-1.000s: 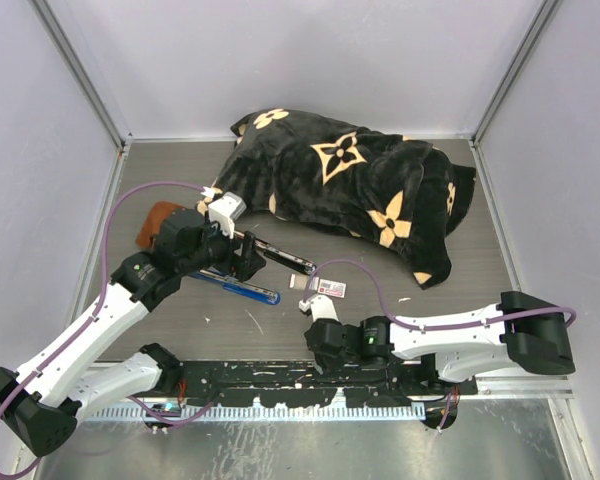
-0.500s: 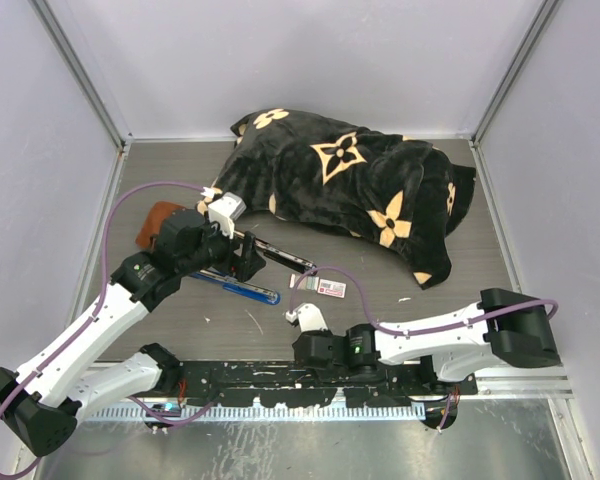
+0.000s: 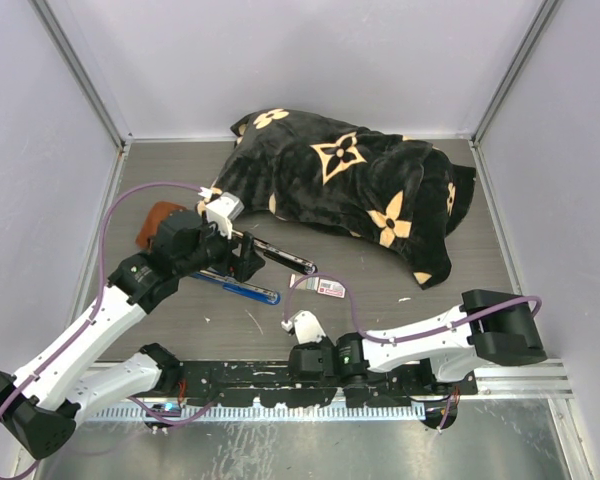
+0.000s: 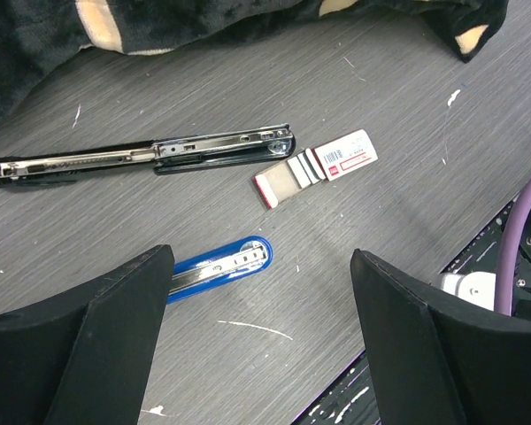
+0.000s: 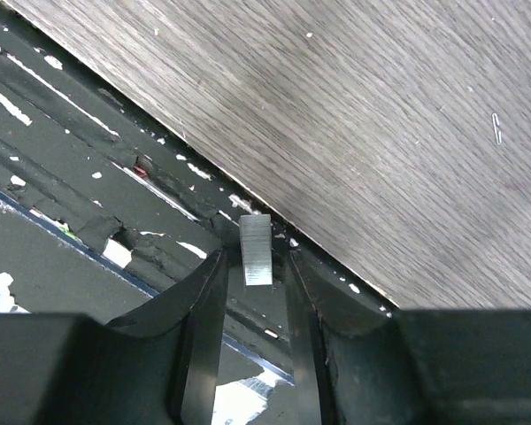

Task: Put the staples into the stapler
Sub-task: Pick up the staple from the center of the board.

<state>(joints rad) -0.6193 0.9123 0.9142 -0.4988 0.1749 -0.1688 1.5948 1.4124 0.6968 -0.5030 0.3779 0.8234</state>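
Your right claw (image 5: 255,266) is at the near edge of the table (image 3: 460,290), just over the border where the grey wood meets the black rail. It is partly open and closing around a short staple strip (image 5: 256,243), which stands between the two fingers with its upper end pointing to the table edge.

Your left claw (image 4: 261,266) is opened wide and holds nothing. It hangs over the left half of the table, above both staplers. The black stapler (image 4: 142,155) lies opened out flat, with its metal channel facing up. The blue stapler (image 4: 226,263) lies nearer to the near edge, and one part of it is hidden under a finger of the left claw.

The staples box (image 4: 341,161) lies flat around the middle of the table, just beside the tip of the black stapler. Its grey inner tray (image 4: 279,183) is pushed partly out. A black blanket (image 3: 350,180) with tan flowers covers the far side of the table.
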